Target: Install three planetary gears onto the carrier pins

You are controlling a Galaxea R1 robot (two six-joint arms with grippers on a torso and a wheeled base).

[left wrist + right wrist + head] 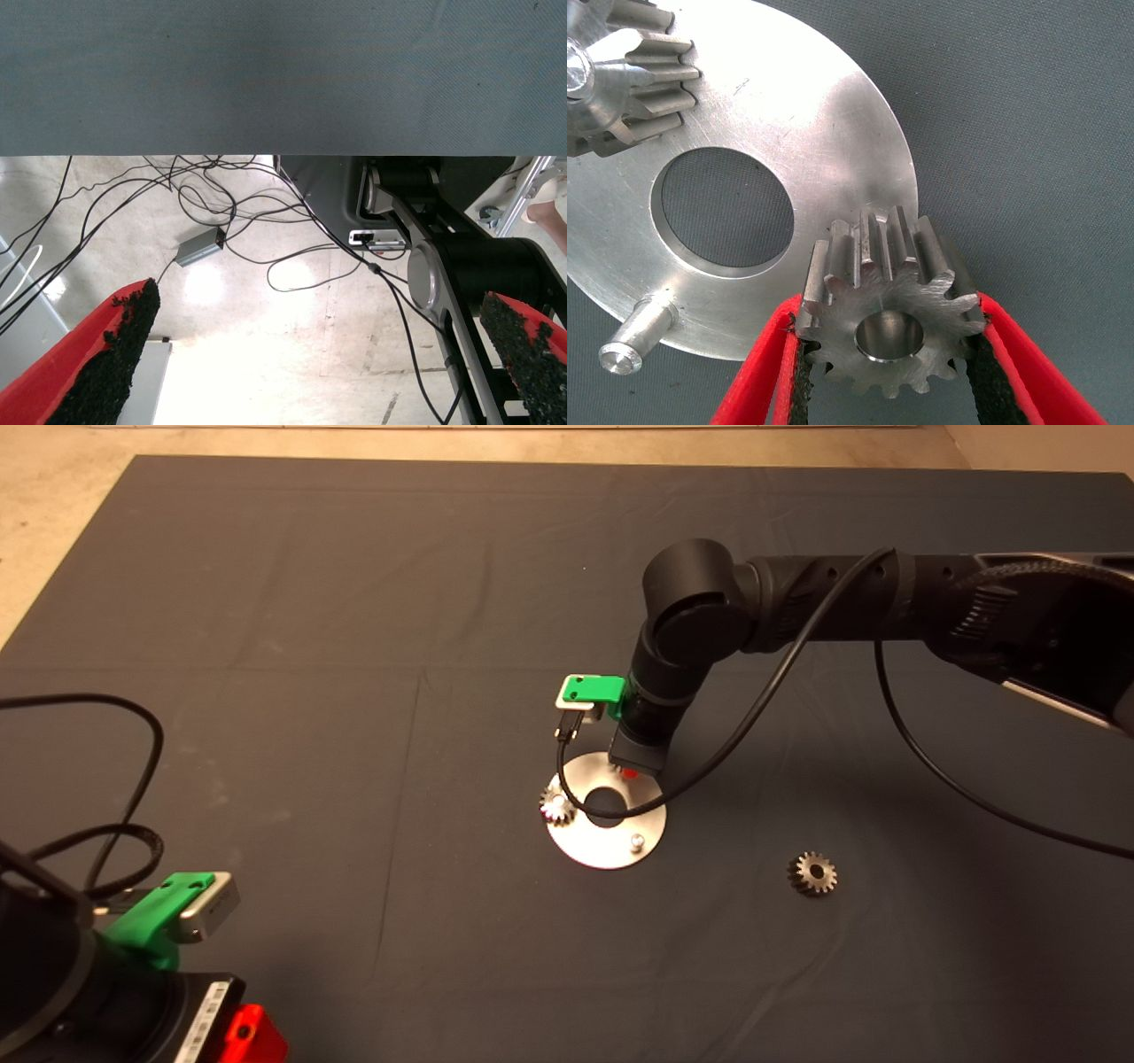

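On dark mat, my R gripper clamps a gear at disc edge; L gripper idle, fingers wide.

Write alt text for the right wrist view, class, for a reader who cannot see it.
The right gripper clamps a small metal gear between its red fingers, over the edge of a round silvery disc. A second gear already sits on one pin, and a bare pin stands free.
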